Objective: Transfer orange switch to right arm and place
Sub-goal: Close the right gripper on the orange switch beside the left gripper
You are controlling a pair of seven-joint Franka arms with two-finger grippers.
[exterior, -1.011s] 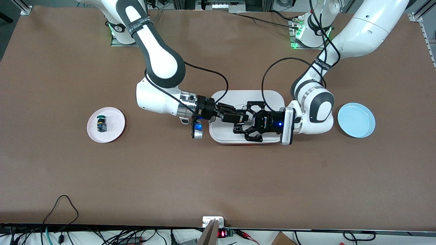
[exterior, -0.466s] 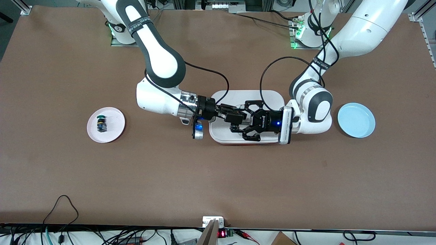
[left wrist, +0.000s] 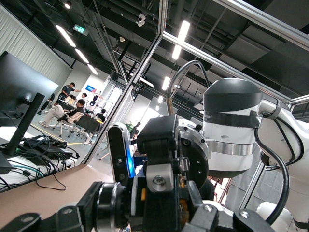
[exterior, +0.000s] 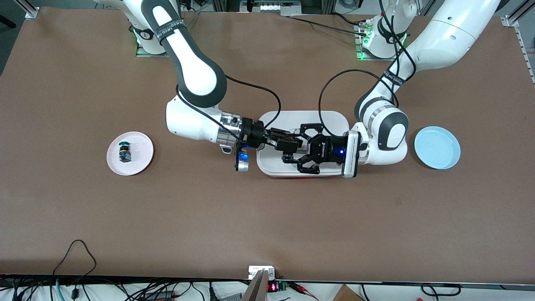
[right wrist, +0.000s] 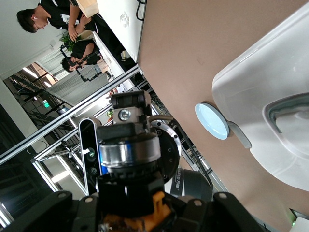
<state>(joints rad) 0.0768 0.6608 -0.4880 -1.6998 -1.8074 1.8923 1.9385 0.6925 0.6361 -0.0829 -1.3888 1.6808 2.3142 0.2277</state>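
The brown table (exterior: pixel 267 217) carries a white tray (exterior: pixel 334 119) at its middle, and both grippers meet in the air over it.

Compared with a second ago, the right gripper (exterior: pixel 286 143) has stayed almost where it was, and its slim fingers, which stood apart, have now drawn together. In the right wrist view the orange switch (right wrist: pixel 129 151) sits squarely between them, with its orange part toward the camera. The left gripper has not let go, and its linkage fingers remain clamped on the same piece. So both pincers grip the switch at once, held aloft above the tray.

We judge that the handover is at its midpoint. The receiving grip looks made, and the release by the left arm is not yet done. Placing would follow after that.

By count, we see:
- two arms, each with one gripper;
- one tray;
- two plates: a pink plate (exterior: pixel 140 161) toward the right arm's end of the table and a pale blue plate (exterior: pixel 437 147) toward the left arm's end, which lies bare;
- two switches: the orange one in the air and a green-capped switch (exterior: pixel 124 151) resting on the pink plate.
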